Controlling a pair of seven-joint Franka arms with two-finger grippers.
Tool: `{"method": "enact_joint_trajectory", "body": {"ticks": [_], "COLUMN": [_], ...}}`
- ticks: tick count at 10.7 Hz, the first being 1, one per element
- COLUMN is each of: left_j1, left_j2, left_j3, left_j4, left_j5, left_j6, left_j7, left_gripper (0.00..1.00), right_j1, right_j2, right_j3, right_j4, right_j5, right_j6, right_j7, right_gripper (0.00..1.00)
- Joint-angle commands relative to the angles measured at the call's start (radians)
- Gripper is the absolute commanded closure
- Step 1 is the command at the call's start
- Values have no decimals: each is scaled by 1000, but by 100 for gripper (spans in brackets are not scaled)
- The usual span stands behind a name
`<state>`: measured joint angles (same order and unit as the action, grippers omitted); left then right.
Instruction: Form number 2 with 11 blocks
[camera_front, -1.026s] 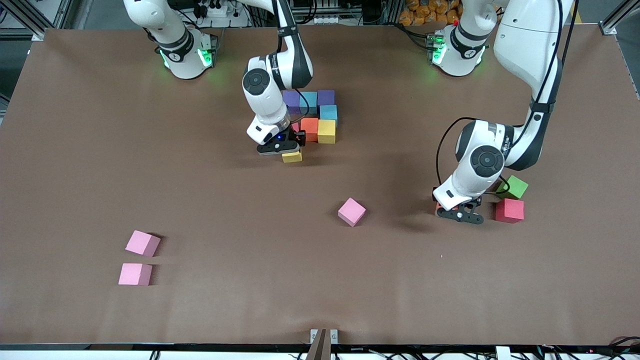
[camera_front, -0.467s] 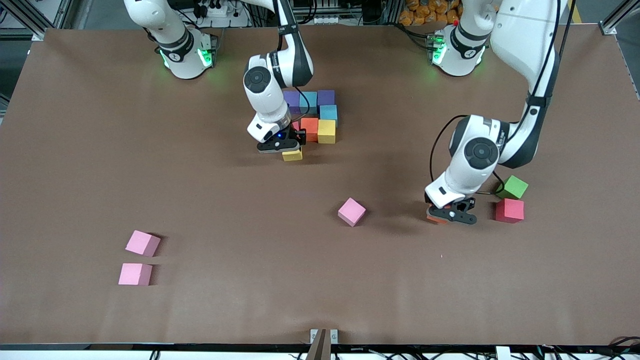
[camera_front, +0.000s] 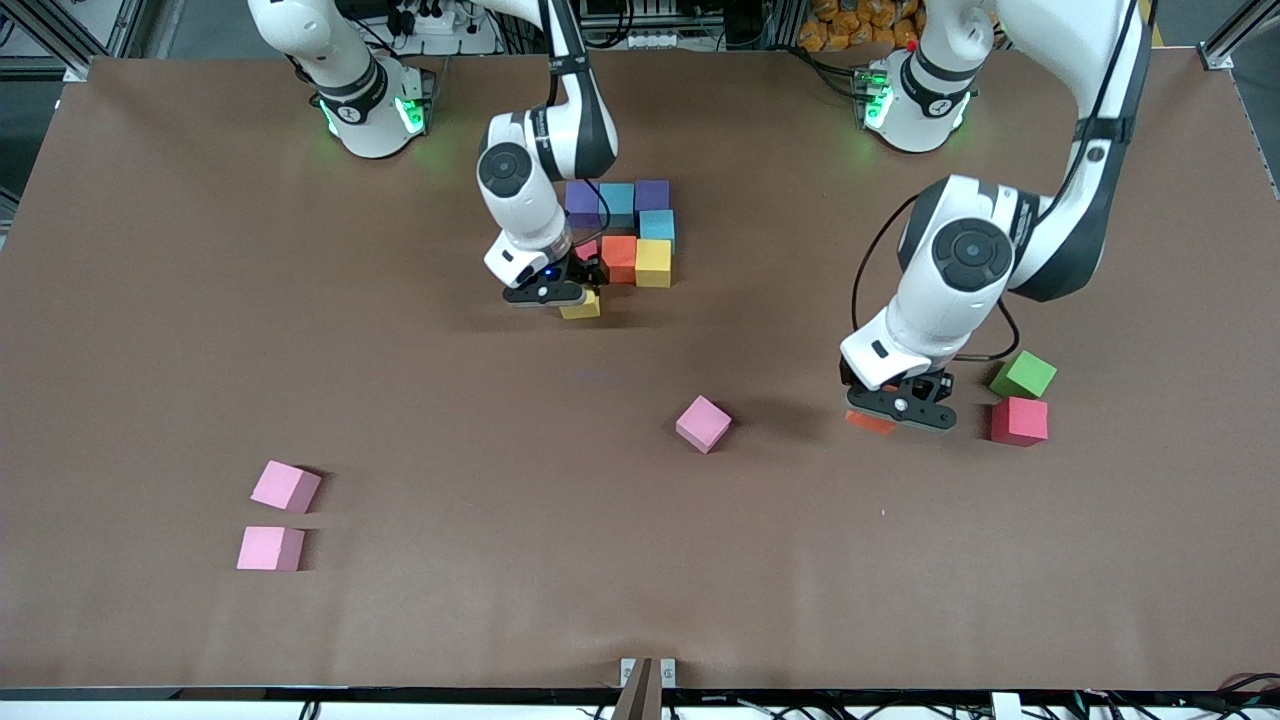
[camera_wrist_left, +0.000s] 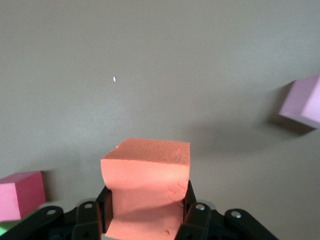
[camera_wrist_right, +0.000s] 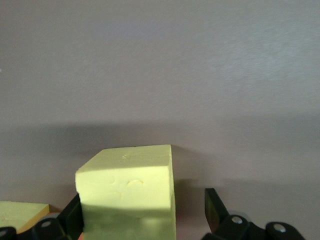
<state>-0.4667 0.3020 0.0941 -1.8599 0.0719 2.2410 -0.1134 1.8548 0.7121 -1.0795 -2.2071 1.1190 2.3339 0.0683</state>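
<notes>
- The blocks look soft and light, like foam: the orange block (camera_wrist_left: 146, 192) dents where my left gripper (camera_front: 897, 411) pinches it, so I judge a mild squeeze on two flat sides is enough, and the matte skin should not slip.
- My left gripper is pressed together on this orange block and holds it up above the table (camera_front: 640, 560); the green cube (camera_front: 1023, 374) is at about 2 o'clock from it, the dark red cube (camera_front: 1019, 420) at 3 o'clock, both near.
- My right gripper (camera_front: 560, 296) is spread; one finger (camera_wrist_right: 216, 206) stands clear of the yellow block (camera_front: 582, 305). This block sits at 7 o'clock of the half-built number 2 (camera_front: 630, 232), just beside its row of orange and yellow.
- The rose block (camera_front: 703, 423) lies alone at 9 o'clock from my left gripper.
- Two pink blocks (camera_front: 277, 517) wait well apart from the rest, toward the right arm's end of the table.
</notes>
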Motion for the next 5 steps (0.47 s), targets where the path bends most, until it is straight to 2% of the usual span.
{"method": "enact_joint_trajectory", "body": {"ticks": [1, 5], "left_j1": [-39, -59], "left_j2": [9, 9], "left_j3": [3, 6], "left_j4": [65, 94], "left_j5": [-62, -90], "left_j6": [-41, -58], "left_j7": [-43, -43], "left_gripper": [100, 100], "right_j1": [1, 0], "right_j2": [-22, -23], "right_j3": [-68, -68], "right_j4": [4, 12], "right_j5": [31, 60], "right_j6": [-86, -100], "right_j7": [10, 50], "right_gripper": [0, 0]}}
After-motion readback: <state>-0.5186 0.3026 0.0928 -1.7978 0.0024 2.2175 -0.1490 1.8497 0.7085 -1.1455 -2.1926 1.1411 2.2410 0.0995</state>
